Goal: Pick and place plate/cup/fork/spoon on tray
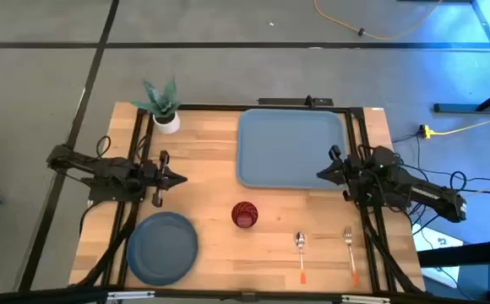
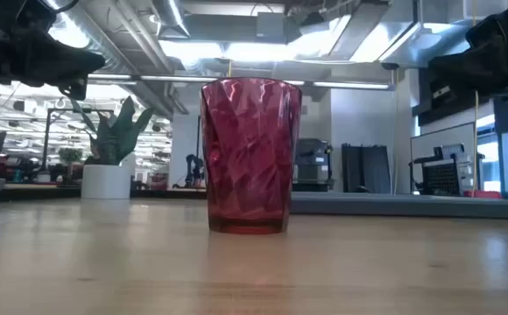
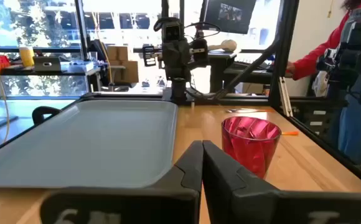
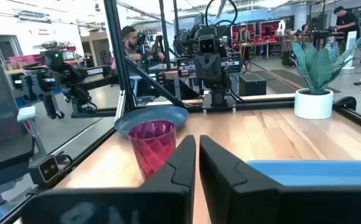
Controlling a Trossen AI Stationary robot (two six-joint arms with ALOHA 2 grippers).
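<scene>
The light blue tray (image 1: 291,148) lies at the far middle of the wooden table. A dark red cup (image 1: 244,214) stands upright on its base near the table's middle. The round grey-blue plate (image 1: 162,247) lies flat at the near left. The spoon (image 1: 301,253) and the fork (image 1: 350,251), both orange-handled, lie side by side at the near right. My left gripper (image 1: 182,178) hovers shut at the left, pointing toward the tray (image 3: 87,143) and the cup (image 3: 250,146). My right gripper (image 1: 319,174) hovers shut by the tray's near right corner, pointing toward the cup (image 4: 152,143) and the plate (image 4: 149,117).
A white plant pot (image 1: 166,114) with green leaves stands at the far left corner. Black frame rails (image 1: 359,139) run along the table's left, right and far edges. A person in red (image 3: 330,50) stands beyond the table.
</scene>
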